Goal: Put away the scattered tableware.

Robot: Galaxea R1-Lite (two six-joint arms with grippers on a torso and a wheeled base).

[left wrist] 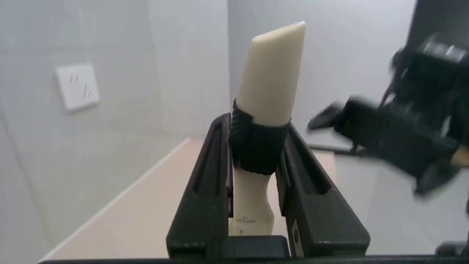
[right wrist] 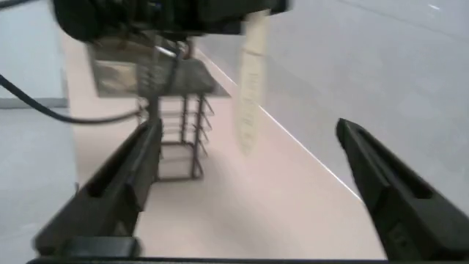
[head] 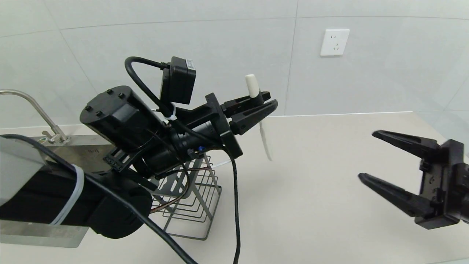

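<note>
At the left, beside the sink [head: 73, 145], stands the wire rack [head: 198, 198], partly hidden behind the left arm. The left gripper [head: 262, 104] is raised above the counter [head: 329, 205], to the right of the rack and higher. Its jaws are closed tight on the cream handle of a knife [head: 252, 85] (the pale blade hangs down, free in the air). The right gripper [head: 367, 155] is well apart at the right, jaws spread wide and empty. I judge the step is to bring the knife to the rack. It is better to hold the blade vertical, centre it over one compartment, descend slowly, and release only when the tip is between the wires.
</note>
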